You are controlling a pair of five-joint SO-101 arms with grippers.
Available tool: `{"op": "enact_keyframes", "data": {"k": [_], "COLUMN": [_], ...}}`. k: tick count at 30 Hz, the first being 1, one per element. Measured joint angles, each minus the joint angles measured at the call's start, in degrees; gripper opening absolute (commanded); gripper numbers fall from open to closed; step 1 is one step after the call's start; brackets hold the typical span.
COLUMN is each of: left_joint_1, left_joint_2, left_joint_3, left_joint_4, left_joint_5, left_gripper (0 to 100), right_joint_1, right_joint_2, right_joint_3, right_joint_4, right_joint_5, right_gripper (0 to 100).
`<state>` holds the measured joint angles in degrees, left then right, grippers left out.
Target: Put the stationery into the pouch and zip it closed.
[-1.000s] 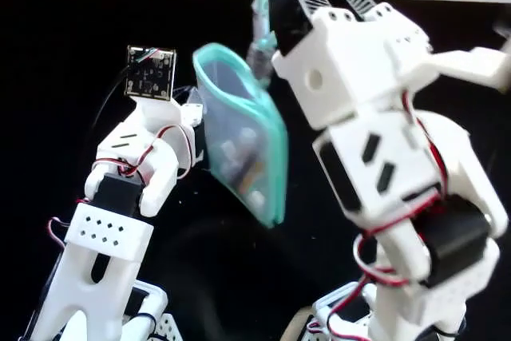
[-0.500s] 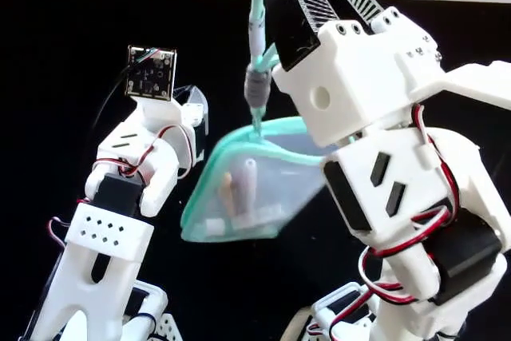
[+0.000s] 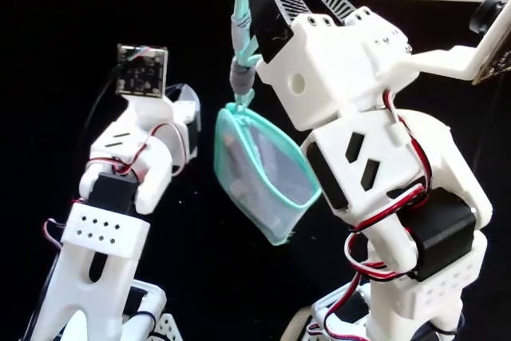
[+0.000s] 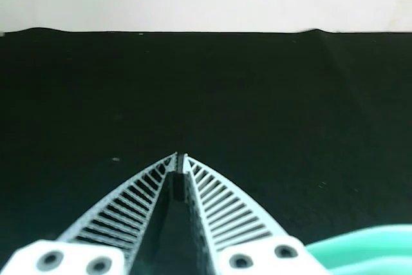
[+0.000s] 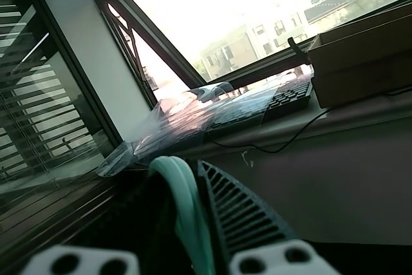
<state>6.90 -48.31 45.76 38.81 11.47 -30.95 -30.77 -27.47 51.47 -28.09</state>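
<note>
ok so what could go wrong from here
The pouch hangs tilted by its strap alone, pinched in the right pincer; it could slip out or swing. The left pincer is shut and apart from the pouch, so nothing steadies it. I cannot tell whether the pouch is zipped shut; if not, the stationery inside may spill.

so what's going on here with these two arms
The right gripper is shut on the teal strap of the pouch, which dangles in the air above the black table. Some items show through the pouch's clear side. The left gripper is shut and empty, beside the pouch and not holding it.
</note>
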Motion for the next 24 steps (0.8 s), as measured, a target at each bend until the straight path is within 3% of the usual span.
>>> {"op": "enact_keyframes", "data": {"k": [11, 18, 24], "left_joint_1": [-0.2, -7.6, -9.1], "left_joint_2": [0.0, 0.0, 0.0], "left_joint_3": [4.2, 3.3, 2.4], "left_joint_4": [0.0, 0.0, 0.0], "left_joint_5": [0.0, 0.0, 0.0], "left_gripper": [1, 1, 1], "right_joint_1": [-1.3, -1.8, -1.8], "right_joint_2": [0.0, 0.0, 0.0], "right_joint_3": [0.0, 0.0, 0.0], "right_joint_4": [0.0, 0.0, 0.0], "right_joint_5": [0.0, 0.0, 0.0], "right_gripper": [0.5, 0.5, 0.5]}}
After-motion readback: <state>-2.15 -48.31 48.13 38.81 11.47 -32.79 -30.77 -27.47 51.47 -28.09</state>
